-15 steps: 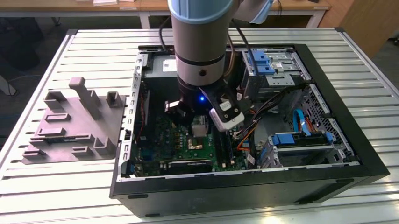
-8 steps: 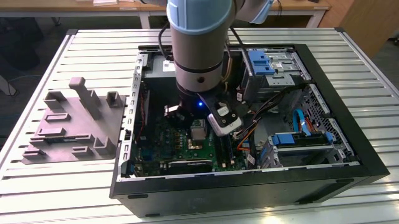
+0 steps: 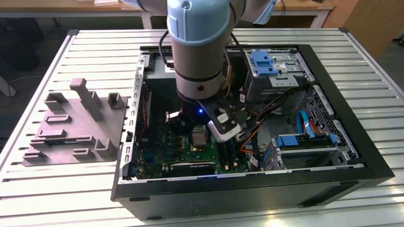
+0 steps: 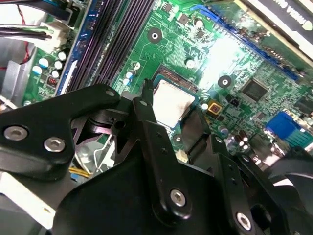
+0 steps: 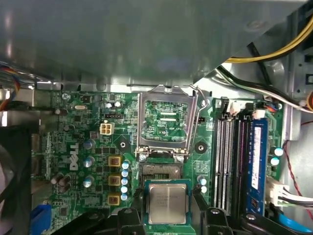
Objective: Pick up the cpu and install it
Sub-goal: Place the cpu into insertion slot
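Your arm reaches down into the open computer case [image 3: 252,179], which lies on its side on the slatted table [image 3: 94,189] and takes up most of the surface toward the exterior view's right edge. The gripper [image 5: 168,220] hangs just above the green motherboard [image 4: 234,54] — its black fingers [image 4: 146,105] sit on two opposite sides of the cpu [image 5: 167,204], close against its edges, so you appear to be holding the chip narrowly between them. In both wrist views the cpu's silvery top faces up and stays level. Beside it on the board, the socket [image 5: 166,122] stands with its metal frame flipped open, apart from the chip. The dark memory slots [image 5: 230,156] run alongside the socket. A grey moulded fixture [image 3: 75,127] rests on the table near the opposite edge, right beside the case.
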Available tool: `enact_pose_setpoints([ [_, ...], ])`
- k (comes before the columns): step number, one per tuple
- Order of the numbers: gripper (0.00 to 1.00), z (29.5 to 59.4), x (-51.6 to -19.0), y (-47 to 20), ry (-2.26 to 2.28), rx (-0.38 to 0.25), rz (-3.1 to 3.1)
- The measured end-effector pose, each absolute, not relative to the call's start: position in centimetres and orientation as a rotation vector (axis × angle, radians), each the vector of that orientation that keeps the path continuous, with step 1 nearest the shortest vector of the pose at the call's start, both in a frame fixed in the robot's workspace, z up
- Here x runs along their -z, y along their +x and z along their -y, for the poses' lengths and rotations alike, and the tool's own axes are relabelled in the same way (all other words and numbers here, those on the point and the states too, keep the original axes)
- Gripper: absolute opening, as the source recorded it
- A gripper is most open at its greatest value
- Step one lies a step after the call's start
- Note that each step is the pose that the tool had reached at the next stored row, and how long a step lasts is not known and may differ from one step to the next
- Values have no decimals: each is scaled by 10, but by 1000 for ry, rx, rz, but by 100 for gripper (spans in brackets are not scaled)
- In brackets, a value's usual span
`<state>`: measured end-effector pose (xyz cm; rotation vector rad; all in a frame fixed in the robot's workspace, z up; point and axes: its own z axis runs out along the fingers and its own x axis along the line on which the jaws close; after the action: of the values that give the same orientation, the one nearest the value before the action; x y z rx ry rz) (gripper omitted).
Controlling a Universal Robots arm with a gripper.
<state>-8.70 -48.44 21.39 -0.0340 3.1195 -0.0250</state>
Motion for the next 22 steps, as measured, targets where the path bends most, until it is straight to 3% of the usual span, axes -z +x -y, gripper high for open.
enact_pose_setpoints([
  [22,47,483,-191,-91,-32,19,-3120],
])
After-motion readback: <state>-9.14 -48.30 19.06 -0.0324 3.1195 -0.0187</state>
